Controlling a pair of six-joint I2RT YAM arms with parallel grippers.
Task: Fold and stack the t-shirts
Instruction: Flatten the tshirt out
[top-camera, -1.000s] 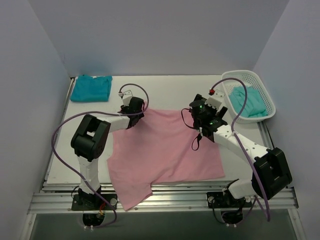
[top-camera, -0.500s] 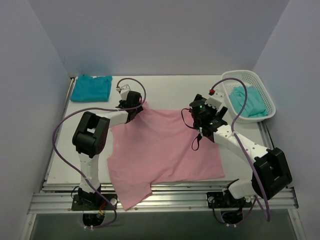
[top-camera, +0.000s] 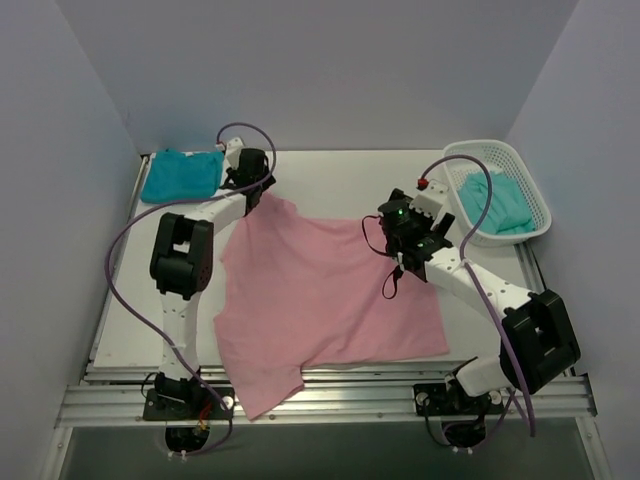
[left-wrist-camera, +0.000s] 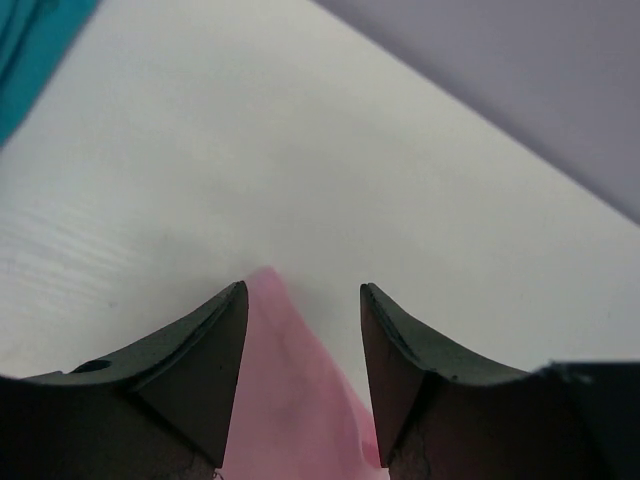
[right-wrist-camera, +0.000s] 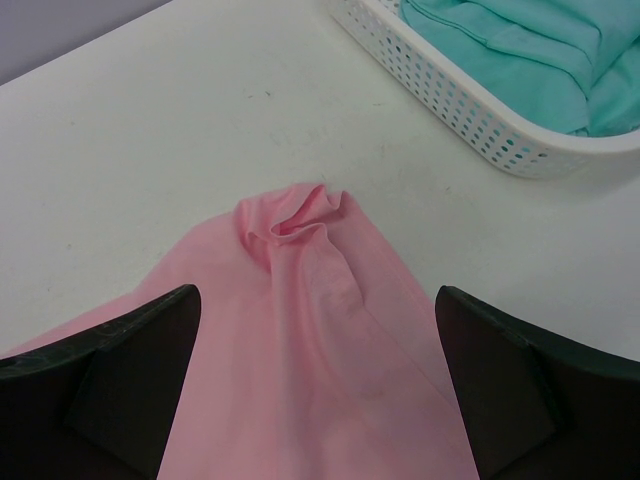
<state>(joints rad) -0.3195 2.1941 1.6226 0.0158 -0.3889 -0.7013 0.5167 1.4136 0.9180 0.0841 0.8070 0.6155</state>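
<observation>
Change since the earlier view: the left fingers (top-camera: 258, 190) now stand farther from the white mesh basket (top-camera: 530, 215). The corner of the light pink t-shirt (top-camera: 330, 295) on that side runs out to a point beneath them. The right arm shows no shift.

Light pink t-shirt: lies spread on the desk (top-camera: 330, 175) beside the basket. One edge reaches almost to the basket's near side, and the rest runs away from it. Its far edge stretches between the two sets of fingers, along a line leading toward the basket. The cloth is mostly flat with shallow creases. One flap at the corner farthest from the basket hangs over the desk's near rim.

Left fingers: part open over the pointed corner. In the wrist view pink cloth fills the gap between them and its tip pokes just past them. They stand apart and hold nothing.

Right fingers (top-camera: 400, 228): spread wide and holding nothing. They hover over the bunched corner of the pink shirt nearest the basket, which lies straight ahead of them. The right arm is plainly the nearer one to that corner.

Deep teal t-shirt (top-camera: 182, 175): folded and lying well apart from the basket, just beyond the left fingers.

Mint-teal t-shirt (top-camera: 497, 205): rumpled and unfolded inside the basket.

Judgement: flattening is under way, and no fold has yet been made in the pink shirt.
</observation>
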